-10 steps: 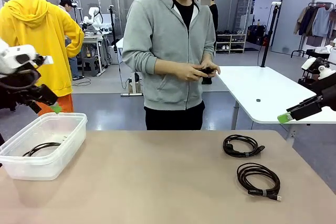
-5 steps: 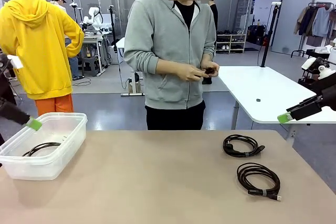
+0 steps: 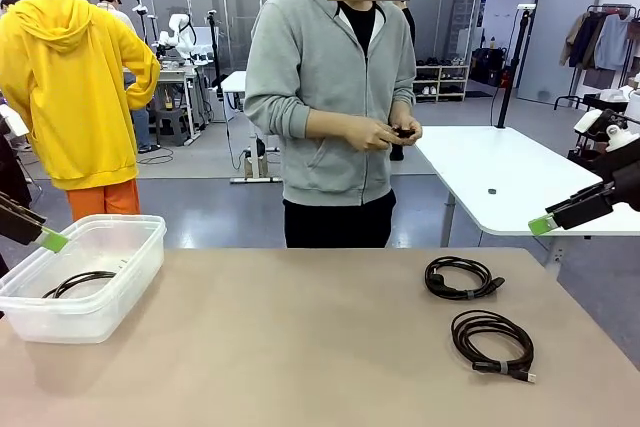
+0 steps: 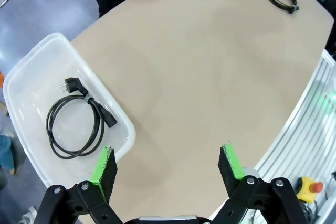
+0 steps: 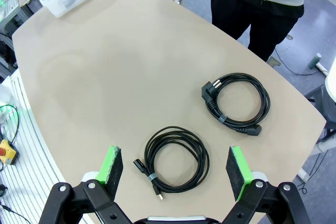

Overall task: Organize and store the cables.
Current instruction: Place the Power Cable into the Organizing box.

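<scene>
Two cables lie coiled on the tan table at the right: one farther back (image 3: 470, 294) and one nearer (image 3: 495, 365). A third cable (image 3: 78, 280) lies in the clear plastic bin (image 3: 130, 247) at the left. My left gripper (image 3: 45, 237) hangs open at the picture's left edge, beside the bin. In the left wrist view it (image 4: 168, 166) is high above the table edge, with the bin (image 4: 31, 77) and its cable (image 4: 76, 124) below. My right gripper (image 3: 543, 225) is open, off the table's right side. In the right wrist view it (image 5: 175, 163) hovers over the near cable (image 5: 202, 156), with the far cable (image 5: 262, 98) beyond.
A person in a grey hoodie stands at the far side and handles a small dark thing (image 3: 400, 132) in both hands. A white table (image 3: 500, 177) stands behind at the right. The table's middle (image 3: 300, 337) is bare.
My left gripper has swung down and toward the picture's left edge, away from above the bin. The person has shifted slightly to the right. The right arm has not moved.
</scene>
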Motion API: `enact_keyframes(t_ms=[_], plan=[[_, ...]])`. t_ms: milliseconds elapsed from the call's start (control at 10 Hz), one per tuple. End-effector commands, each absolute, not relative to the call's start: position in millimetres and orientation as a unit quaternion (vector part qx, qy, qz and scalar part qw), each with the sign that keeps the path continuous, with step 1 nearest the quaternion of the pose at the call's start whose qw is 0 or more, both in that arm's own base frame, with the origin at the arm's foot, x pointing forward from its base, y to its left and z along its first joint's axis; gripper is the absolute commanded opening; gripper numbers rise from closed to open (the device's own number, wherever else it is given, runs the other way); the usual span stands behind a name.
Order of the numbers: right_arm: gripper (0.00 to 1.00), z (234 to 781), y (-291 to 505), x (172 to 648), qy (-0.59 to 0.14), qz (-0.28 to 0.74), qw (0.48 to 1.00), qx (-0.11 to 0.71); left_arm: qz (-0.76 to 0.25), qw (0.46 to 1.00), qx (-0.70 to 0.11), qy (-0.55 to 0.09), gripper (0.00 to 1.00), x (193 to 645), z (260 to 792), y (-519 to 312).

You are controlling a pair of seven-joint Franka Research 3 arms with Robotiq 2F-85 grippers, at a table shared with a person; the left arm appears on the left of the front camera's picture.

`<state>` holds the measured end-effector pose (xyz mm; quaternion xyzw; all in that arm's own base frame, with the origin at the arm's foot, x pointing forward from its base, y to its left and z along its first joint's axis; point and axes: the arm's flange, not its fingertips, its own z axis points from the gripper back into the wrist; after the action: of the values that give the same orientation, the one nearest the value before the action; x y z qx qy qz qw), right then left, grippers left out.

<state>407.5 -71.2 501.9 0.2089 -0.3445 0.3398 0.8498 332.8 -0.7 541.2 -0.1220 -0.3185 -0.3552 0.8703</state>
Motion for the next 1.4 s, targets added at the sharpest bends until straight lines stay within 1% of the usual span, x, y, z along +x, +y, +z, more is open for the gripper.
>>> enact_keyframes(t_ms=[0, 600, 700, 800, 900, 1100, 1300], plan=[[1.0, 503.8, -71.7, 407.2, -0.339, 0.344, 0.851, 0.207, -0.349, 0.874, -0.114, -0.318, 0.98, 331.3, 543.8, -4.9], [1.0, 501.9, -71.2, 407.5, -0.345, 0.34, 0.85, 0.209, -0.349, 0.874, -0.114, -0.318, 0.98, 331.3, 543.8, -4.9], [1.0, 510.2, -51.3, 399.4, -0.34, 0.356, 0.857, 0.151, -0.349, 0.874, -0.114, -0.318, 0.98, 331.3, 543.8, -4.9], [1.0, 515.9, -34.2, 407.8, -0.329, 0.353, 0.873, 0.067, -0.349, 0.874, -0.114, -0.318, 0.98, 331.3, 543.8, -4.9], [1.0, 517.3, -15.4, 423.0, -0.298, 0.403, 0.865, 0.02, -0.349, 0.874, -0.114, -0.318, 0.98, 331.3, 543.8, -4.9], [1.0, 515.0, 9.5, 466.8, -0.247, 0.483, 0.839, -0.035, -0.349, 0.874, -0.114, -0.318, 0.98, 331.3, 543.8, -4.9], [1.0, 507.3, 21.2, 510.1, -0.191, 0.541, 0.819, -0.037, -0.349, 0.874, -0.114, -0.318, 0.98, 331.3, 543.8, -4.9]])
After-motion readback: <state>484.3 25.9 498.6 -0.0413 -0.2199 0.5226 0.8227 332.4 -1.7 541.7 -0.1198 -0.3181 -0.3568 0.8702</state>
